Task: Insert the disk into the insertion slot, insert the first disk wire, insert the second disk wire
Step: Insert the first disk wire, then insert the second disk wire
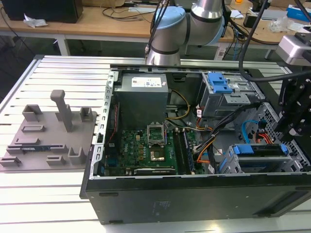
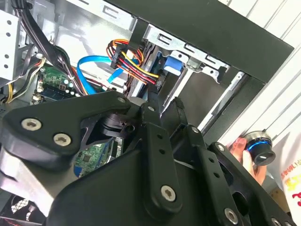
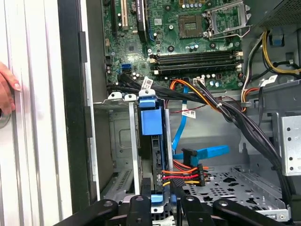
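- black gripper (image 3: 162, 205) linkage is filling the near foreground; its fingers are partly open.
- disk (image 3: 151, 123) is sitting on edge inside the insertion slot (image 3: 123, 141), by the case's front wall.
- multicoloured wire connector (image 3: 184, 175) is hanging just beside it.
- a hand (image 3: 6, 92) is resting on the slatted table (image 3: 37, 155).

The exterior view looks down from high up at the whole open computer case (image 1: 194, 160). Both wrist views sit close inside it, sharing the drive cage (image 3: 150, 141).

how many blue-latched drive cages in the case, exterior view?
2. One cage at the case's far end, near the arm base; one at the near end, exterior view's right, by the gripper. Cables may hide others.
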Action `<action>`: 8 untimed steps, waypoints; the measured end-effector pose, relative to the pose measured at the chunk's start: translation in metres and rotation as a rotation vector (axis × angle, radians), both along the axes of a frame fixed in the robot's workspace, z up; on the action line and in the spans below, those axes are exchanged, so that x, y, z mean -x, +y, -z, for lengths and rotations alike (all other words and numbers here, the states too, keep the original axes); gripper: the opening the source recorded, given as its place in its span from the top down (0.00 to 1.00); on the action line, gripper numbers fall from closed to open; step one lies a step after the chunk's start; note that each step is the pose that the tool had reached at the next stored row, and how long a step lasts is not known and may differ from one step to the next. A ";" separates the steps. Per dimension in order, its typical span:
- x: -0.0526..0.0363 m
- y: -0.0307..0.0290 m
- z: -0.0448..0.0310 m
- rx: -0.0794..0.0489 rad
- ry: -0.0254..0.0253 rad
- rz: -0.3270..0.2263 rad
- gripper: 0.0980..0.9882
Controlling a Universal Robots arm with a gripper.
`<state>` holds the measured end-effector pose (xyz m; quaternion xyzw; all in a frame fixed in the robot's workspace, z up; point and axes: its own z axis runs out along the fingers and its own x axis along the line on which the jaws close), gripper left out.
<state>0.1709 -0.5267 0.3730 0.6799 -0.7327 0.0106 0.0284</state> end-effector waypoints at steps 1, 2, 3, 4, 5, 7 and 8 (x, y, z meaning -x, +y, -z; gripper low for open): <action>0.0000 0.0001 0.0000 0.000 0.0000 0.000 0.77; 0.0000 0.0001 0.0000 0.000 0.0000 0.000 0.77; 0.0000 0.0002 0.0000 0.000 0.0000 0.000 0.77; 0.0000 0.0002 0.0000 0.000 0.0000 0.000 0.77; 0.0000 0.0003 0.0000 0.000 0.0000 0.000 0.77; 0.0000 0.0004 0.0000 0.000 0.0000 0.000 0.77; 0.0000 0.0004 0.0000 0.000 0.0001 0.000 0.77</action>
